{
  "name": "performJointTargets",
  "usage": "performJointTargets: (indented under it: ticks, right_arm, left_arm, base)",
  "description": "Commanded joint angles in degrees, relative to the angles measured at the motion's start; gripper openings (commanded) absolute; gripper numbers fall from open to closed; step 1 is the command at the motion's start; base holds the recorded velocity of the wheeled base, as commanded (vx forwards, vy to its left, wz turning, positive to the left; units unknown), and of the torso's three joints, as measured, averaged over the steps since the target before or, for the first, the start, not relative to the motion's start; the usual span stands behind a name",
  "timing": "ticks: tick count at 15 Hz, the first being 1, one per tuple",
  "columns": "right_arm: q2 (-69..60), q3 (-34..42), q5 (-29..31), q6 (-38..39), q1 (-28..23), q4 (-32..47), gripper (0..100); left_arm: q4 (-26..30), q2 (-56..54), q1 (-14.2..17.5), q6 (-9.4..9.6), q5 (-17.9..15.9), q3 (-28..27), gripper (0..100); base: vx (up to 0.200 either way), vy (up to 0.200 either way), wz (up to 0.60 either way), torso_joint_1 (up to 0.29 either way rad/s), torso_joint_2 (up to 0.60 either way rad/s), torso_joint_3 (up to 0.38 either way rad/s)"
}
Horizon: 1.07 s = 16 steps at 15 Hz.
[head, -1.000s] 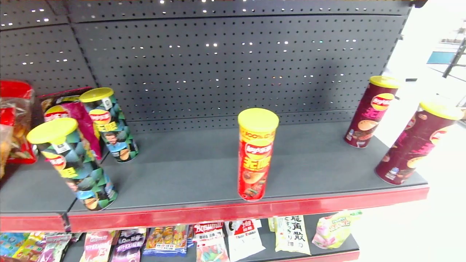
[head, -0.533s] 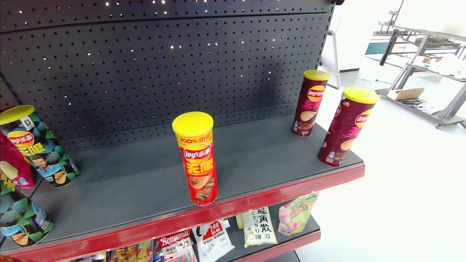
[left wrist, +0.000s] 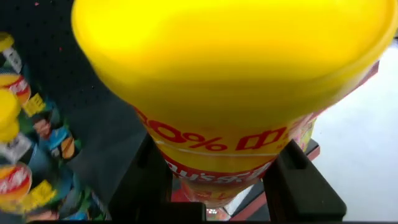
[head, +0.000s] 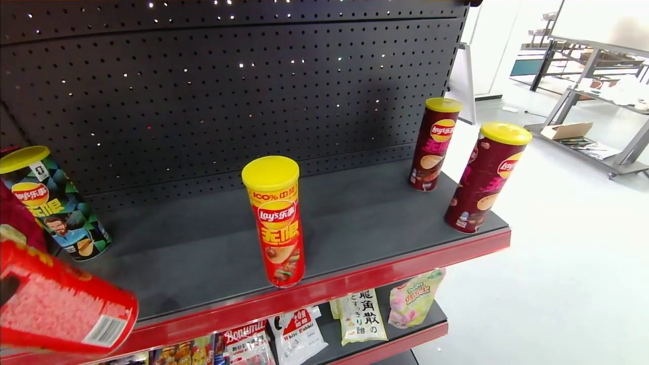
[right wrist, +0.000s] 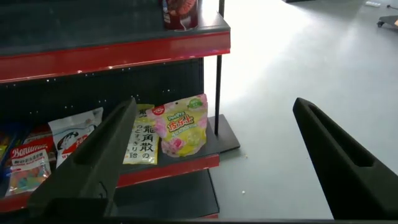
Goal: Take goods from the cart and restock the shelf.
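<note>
At the far left of the head view, the held red chip can (head: 66, 309) hangs tilted in front of the shelf (head: 203, 253). Its lid end is cut off by the frame edge, so its base and barcode side are what show. From the left wrist view, its yellow lid (left wrist: 230, 56) looms close, and the left gripper (left wrist: 221, 186) pinches the can's body between two black fingers (left wrist: 146, 180). Behind it, a magenta pack (head: 15, 223) is mostly hidden; what it is cannot be told. Below, the snack bags (head: 299, 334) on the lower shelf are partly covered by the upper shelf's red lip. The right gripper (right wrist: 217, 168) hangs beside that lower shelf, fingers spread wide with nothing between them, near a green-and-pink bag (right wrist: 180, 124).

Six chip cans show, all yellow-lidded: the held one and five standing on the shelf. These are two green-patterned cans at the left, one near the perforated back panel (head: 228, 101) and one nearer the front, one standing red can (head: 276, 223) at the front edge, and two maroon cans at the right end. The rear maroon can (head: 435, 147) is by the panel, and the front maroon can (head: 484, 180) stands at the corner.
</note>
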<state>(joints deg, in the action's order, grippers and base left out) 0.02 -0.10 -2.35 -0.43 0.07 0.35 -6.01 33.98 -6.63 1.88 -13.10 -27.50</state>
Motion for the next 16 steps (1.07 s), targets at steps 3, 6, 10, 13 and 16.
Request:
performJointTargets:
  ticks: [3,6,10,13,16]
  right_arm:
    - [-0.02,0.01,-0.02,-0.01,0.01,0.0,100]
    - [-0.02,0.01,-0.11,-0.01,0.01,0.0,100]
    - [-0.02,0.01,-0.02,-0.1,0.01,0.0,100]
    - [-0.02,0.1,-0.11,-0.01,0.01,0.0,100]
    - [-0.02,0.01,-0.11,-0.01,0.01,0.0,100]
  left_arm:
    - [-17.02,25.88,-0.05,0.14,-4.21,-4.4,0]
    - [-25.81,36.6,-1.54,0.06,-4.21,-5.11,0]
    - [-29.15,48.73,-5.59,-0.03,-3.77,-12.22,0]
    - [-28.97,57.43,-6.99,0.5,-1.05,-19.34,0]
    - [-28.53,63.5,-10.59,-1.09,7.92,-25.58,0]
  base:
    - [0.0,0.0,0.0,0.0,0.0,0.0]
    - [0.0,0.0,0.0,0.0,0.0,0.0]
    - [0.0,0.0,0.0,0.0,0.0,0.0]
    - [0.0,0.0,0.0,0.0,0.0,0.0]
    - [0.0,0.0,0.0,0.0,0.0,0.0]
